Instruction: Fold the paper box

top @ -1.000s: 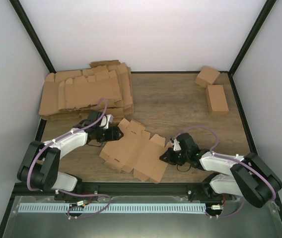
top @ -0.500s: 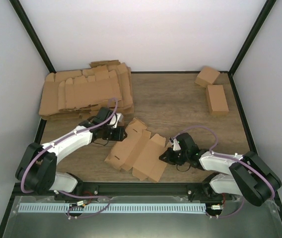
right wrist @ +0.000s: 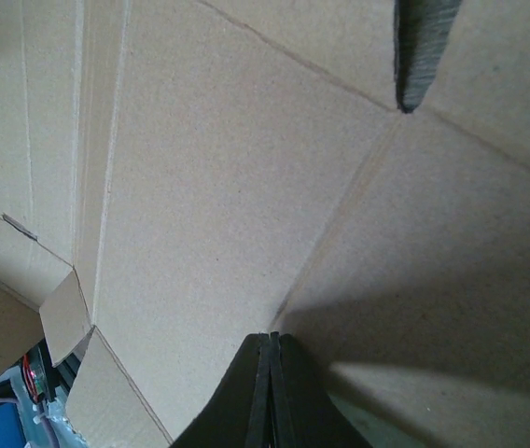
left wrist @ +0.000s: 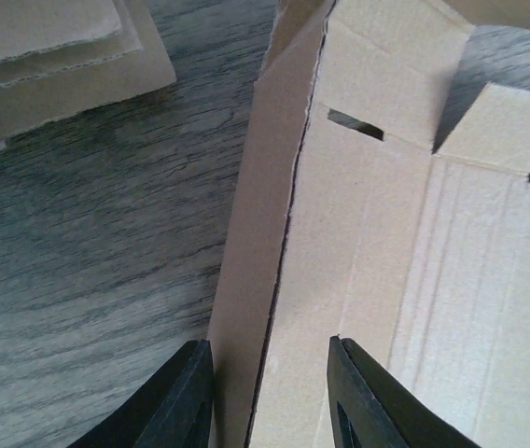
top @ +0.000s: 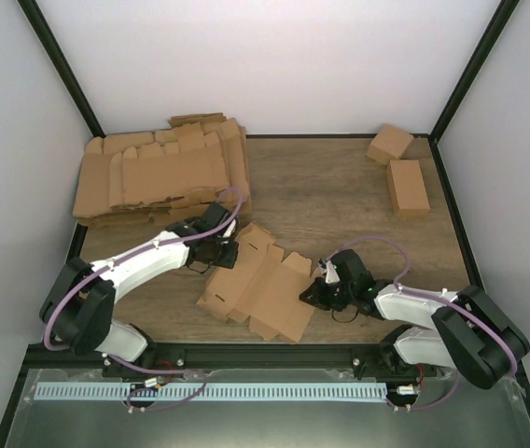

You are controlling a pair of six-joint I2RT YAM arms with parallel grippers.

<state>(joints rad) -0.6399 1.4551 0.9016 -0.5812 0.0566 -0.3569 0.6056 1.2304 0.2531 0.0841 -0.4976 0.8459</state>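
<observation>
The paper box (top: 267, 285) lies as a flat brown die-cut blank on the wood table between the arms, with its left edge lifted. My left gripper (top: 224, 250) is at that edge. In the left wrist view the raised flap (left wrist: 246, 280) stands between the jaws of the left gripper (left wrist: 270, 397). The left finger (left wrist: 186, 401) is against the flap and a gap remains before the right finger (left wrist: 363, 401). My right gripper (top: 314, 292) is shut with nothing held, and its tip (right wrist: 271, 343) presses on the blank's right panel (right wrist: 209, 187) by a crease.
A big pile of flat cardboard blanks (top: 158, 173) fills the back left, and its corner (left wrist: 50, 56) lies just beyond the left gripper. Two folded boxes (top: 390, 143) (top: 408, 187) sit at the back right. Black frame posts edge the table.
The left arm has reached right to the blank's left edge and its jaws have narrowed around the flap. The blank's left side has risen and shifted slightly. The right arm has stayed put.
</observation>
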